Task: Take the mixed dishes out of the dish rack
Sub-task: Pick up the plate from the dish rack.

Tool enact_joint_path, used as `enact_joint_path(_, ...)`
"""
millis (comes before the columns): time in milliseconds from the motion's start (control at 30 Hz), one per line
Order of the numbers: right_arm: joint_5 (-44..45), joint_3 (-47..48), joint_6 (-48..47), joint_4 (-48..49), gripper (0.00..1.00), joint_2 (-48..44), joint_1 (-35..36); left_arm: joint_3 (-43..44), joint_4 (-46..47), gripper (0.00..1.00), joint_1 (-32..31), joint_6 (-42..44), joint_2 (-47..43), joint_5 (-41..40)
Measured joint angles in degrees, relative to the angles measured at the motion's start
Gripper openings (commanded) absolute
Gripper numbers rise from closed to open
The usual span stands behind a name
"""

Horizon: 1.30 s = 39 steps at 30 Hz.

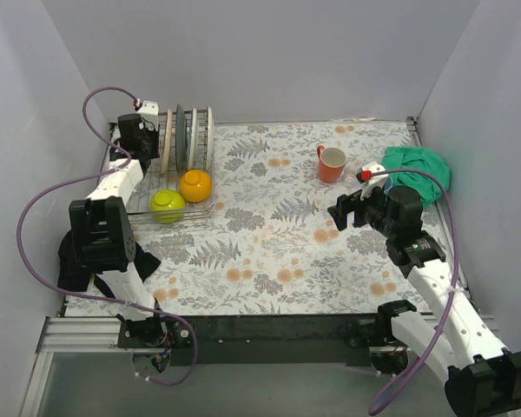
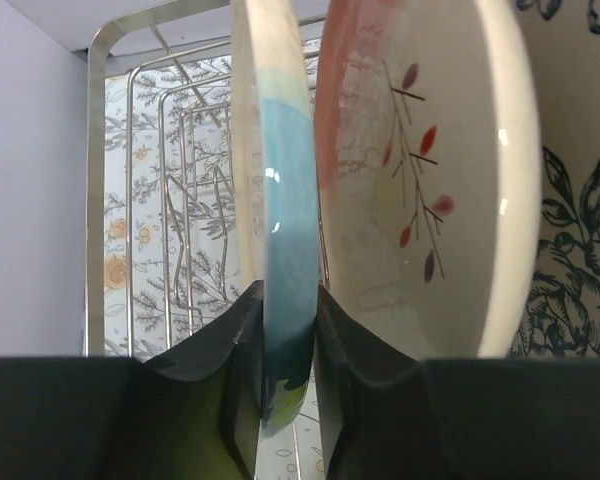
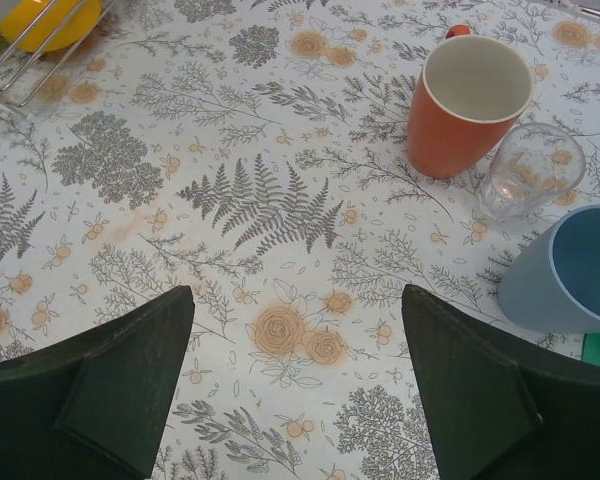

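The silver wire dish rack (image 1: 139,201) stands at the far left and holds several upright plates (image 1: 191,137), a lime-green bowl (image 1: 167,205) and an orange-yellow bowl (image 1: 195,184). My left gripper (image 1: 156,129) is at the plates' left end. In the left wrist view it (image 2: 288,305) is shut on the rim of a pale plate with a blue band (image 2: 285,210), which stands in the rack (image 2: 130,200) beside a pink-and-pale plate with a leaf sprig (image 2: 420,180). My right gripper (image 1: 347,211) is open and empty (image 3: 295,330) above the table. An orange mug (image 3: 468,100), a clear glass (image 3: 530,170) and a light-blue cup (image 3: 570,270) stand ahead of it on its right.
A green cloth (image 1: 418,169) lies at the far right behind the cup. A black cloth (image 1: 135,262) lies by the left arm's base. The orange mug also shows in the top view (image 1: 332,163). White walls close in three sides.
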Motion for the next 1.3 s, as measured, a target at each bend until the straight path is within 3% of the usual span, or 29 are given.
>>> enact_joint_path(200, 0.0, 0.0, 0.0, 0.0, 0.92, 0.0, 0.0, 0.2, -0.4, 0.0, -1.7, 3.5, 0.0, -2.3)
enact_joint_path(600, 0.0, 0.0, -0.2, 0.2, 0.92, -1.4, 0.0, 0.6, -3.9, 0.0, -4.9, 6.2, -1.6, -9.5)
enact_joint_path(1300, -0.2, 0.0, -0.2, 0.3, 0.92, -3.1, 0.1, 3.7, -7.6, 0.0, -6.5, 5.1, -10.6, -10.2)
